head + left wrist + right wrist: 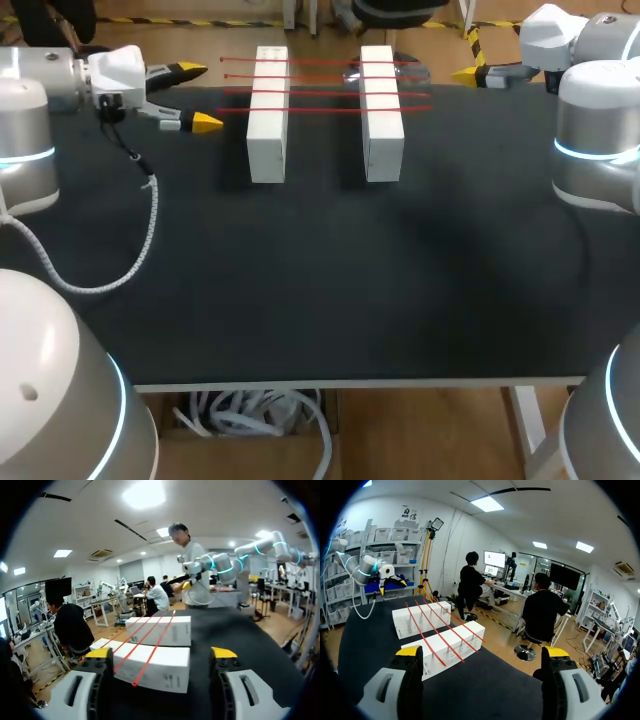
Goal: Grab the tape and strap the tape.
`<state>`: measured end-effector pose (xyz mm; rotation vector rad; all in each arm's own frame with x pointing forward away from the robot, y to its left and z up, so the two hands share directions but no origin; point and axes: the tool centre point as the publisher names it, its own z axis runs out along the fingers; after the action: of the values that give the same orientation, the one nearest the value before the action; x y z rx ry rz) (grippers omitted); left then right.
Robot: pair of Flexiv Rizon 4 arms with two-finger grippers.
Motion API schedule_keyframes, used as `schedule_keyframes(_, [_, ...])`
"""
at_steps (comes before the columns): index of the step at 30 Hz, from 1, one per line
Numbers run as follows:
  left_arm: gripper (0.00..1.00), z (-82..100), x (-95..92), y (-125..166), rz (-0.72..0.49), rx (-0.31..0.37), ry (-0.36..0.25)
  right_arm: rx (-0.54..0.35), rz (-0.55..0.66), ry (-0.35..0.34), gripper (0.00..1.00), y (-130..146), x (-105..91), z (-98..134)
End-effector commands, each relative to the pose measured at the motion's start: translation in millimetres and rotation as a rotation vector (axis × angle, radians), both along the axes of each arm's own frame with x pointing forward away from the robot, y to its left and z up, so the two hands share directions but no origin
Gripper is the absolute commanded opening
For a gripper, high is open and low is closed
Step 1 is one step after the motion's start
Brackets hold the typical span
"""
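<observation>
Both spread open, left gripper (pixel 200 96) and right gripper (pixel 482 652) flank white blocks (pixel 268 110) at the table's (pixel 300 300) far edge; pinching a red tape strip (pixel 325 92) squarely by its free end seems best.

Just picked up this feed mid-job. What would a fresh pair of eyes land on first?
Four thin red strips stretch across two white blocks, the left block and the right block, lying side by side at the far middle of the black table. The left tool sits open by the table's far left corner and the right tool is open at its far right, neither touching the blocks.
</observation>
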<state>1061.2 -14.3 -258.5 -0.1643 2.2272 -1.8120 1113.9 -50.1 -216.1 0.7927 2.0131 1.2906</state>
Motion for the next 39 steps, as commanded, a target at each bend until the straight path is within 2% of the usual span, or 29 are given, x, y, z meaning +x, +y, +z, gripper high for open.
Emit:
schedule_keyframes(1, [0.44,-6.4,6.8,-1,-0.061,0.003,0.007,0.000,0.000,0.000,1.00,0,-0.1,0])
schedule_keyframes(6, [0.47,-10.5,6.0,-4,-0.078,0.005,0.012,0.000,0.000,0.000,1.00,0,-0.1,0])
schedule_keyframes(10, [0.45,-13.6,5.2,-5,-0.097,0.007,0.018,0.000,0.000,0.000,1.00,0,-0.1,0])
schedule_keyframes(11, [0.29,-14.7,4.6,-5,-0.100,0.009,0.014,0.000,0.000,0.000,1.00,0,-0.1,0])
schedule_keyframes(12, [0.23,-15.9,4.4,-6,-0.101,0.011,0.013,0.000,0.000,0.000,1.00,0,-0.1,0])
schedule_keyframes(14, [0.29,-17.3,4.5,-7,-0.109,0.013,0.015,0.000,0.000,0.000,1.00,0,-0.1,0])
schedule_keyframes(19, [0.33,-20.9,5.5,-9,-0.131,0.014,0.020,0.000,0.000,0.000,1.00,0,-0.1,0])
schedule_keyframes(21, [0.41,-22.4,6.3,-10,-0.140,0.018,0.020,0.000,0.000,0.000,1.00,0,-0.1,0])
schedule_keyframes(26, [0.38,-24.6,8.3,-12,-0.159,0.019,0.018,0.000,0.000,0.000,1.00,0,-0.1,0])
schedule_keyframes(32, [0.42,-26.9,13.6,-14,-0.169,0.020,0.017,0.000,0.000,0.000,1.00,0,-0.1,0])
schedule_keyframes(39, [0.39,-30.5,20.7,-16,-0.181,0.020,0.019,0.000,0.000,0.000,1.00,0,-0.1,0])
